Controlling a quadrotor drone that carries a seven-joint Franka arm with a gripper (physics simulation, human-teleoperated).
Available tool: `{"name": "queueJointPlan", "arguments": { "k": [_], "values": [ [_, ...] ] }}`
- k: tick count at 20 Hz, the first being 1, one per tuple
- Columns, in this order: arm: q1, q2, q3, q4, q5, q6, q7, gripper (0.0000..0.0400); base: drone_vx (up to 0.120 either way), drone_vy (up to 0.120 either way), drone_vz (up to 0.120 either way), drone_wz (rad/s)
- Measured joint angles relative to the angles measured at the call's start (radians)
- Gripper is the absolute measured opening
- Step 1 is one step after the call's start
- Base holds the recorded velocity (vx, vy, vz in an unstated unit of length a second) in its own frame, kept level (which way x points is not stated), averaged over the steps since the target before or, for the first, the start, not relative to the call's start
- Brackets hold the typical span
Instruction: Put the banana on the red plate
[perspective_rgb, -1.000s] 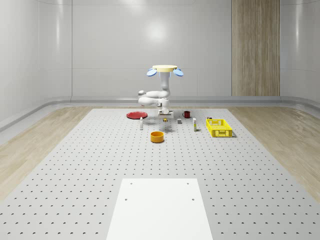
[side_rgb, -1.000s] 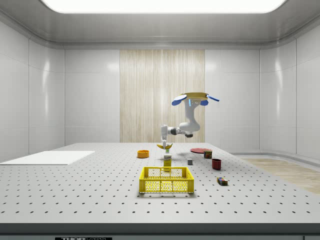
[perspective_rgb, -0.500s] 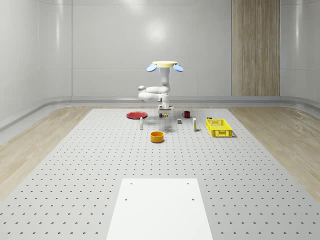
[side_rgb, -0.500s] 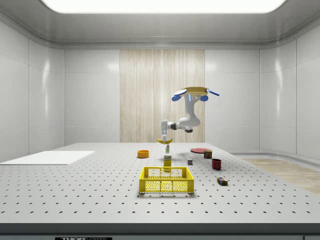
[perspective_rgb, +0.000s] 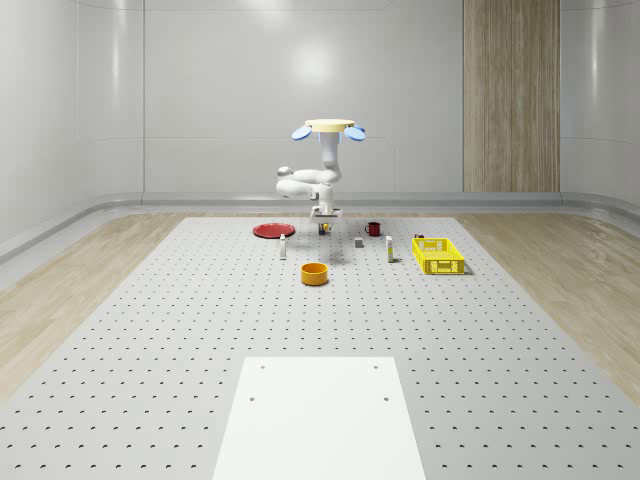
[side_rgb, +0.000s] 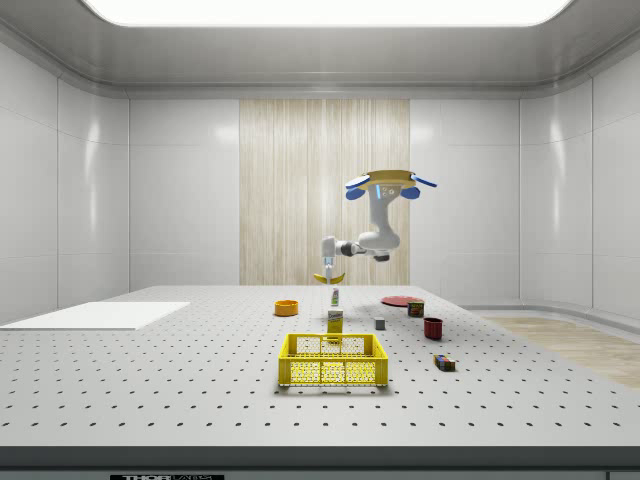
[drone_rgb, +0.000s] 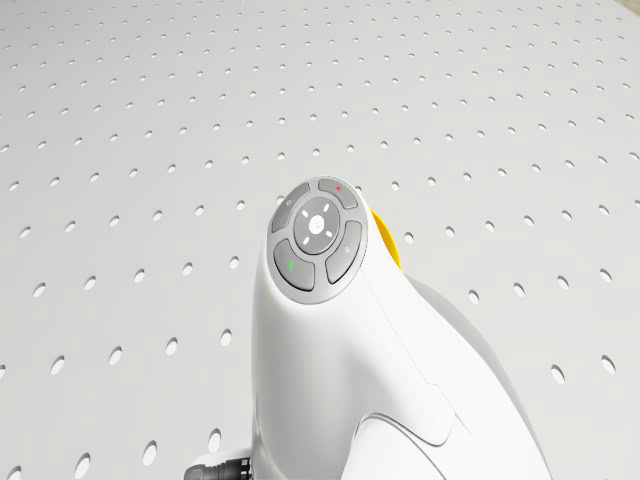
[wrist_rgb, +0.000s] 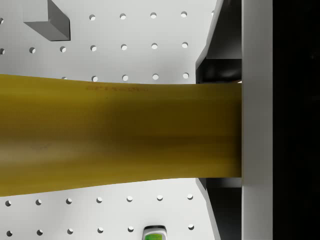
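The gripper (side_rgb: 328, 271) hangs in the air with its fingers clamped on the banana (wrist_rgb: 115, 132), which lies crosswise between them, pressed against one finger (wrist_rgb: 255, 120) in the wrist view. In the side view the banana (side_rgb: 329, 277) hangs clear above the perforated table (side_rgb: 200, 380), over a small bottle (side_rgb: 334, 297) and a carton (side_rgb: 335, 321). A grey block (wrist_rgb: 47, 20) and the green-topped bottle (wrist_rgb: 154, 233) sit on the table below the gripper. The arm (perspective_rgb: 305, 185) bends back and up to the drone (perspective_rgb: 328, 128), which hovers above the far part of the table. The red plate (perspective_rgb: 272, 231) lies on the table toward the whole-scene view's left of the gripper, apart from the banana. Nearer the camera sit an orange bowl (perspective_rgb: 315, 273) and a yellow basket (perspective_rgb: 438, 255); a dark red cup (perspective_rgb: 373, 228) stands to the right.
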Motion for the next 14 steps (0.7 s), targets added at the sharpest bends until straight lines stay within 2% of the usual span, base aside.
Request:
{"name": "queueJointPlan", "arguments": {
  "k": [14],
  "values": [
    [-0.009, -0.046, 0.007, 0.001, 0.016, 0.044, -0.375, 0.0193, 0.000, 0.000, 0.000, -0.300]
  ]
}}
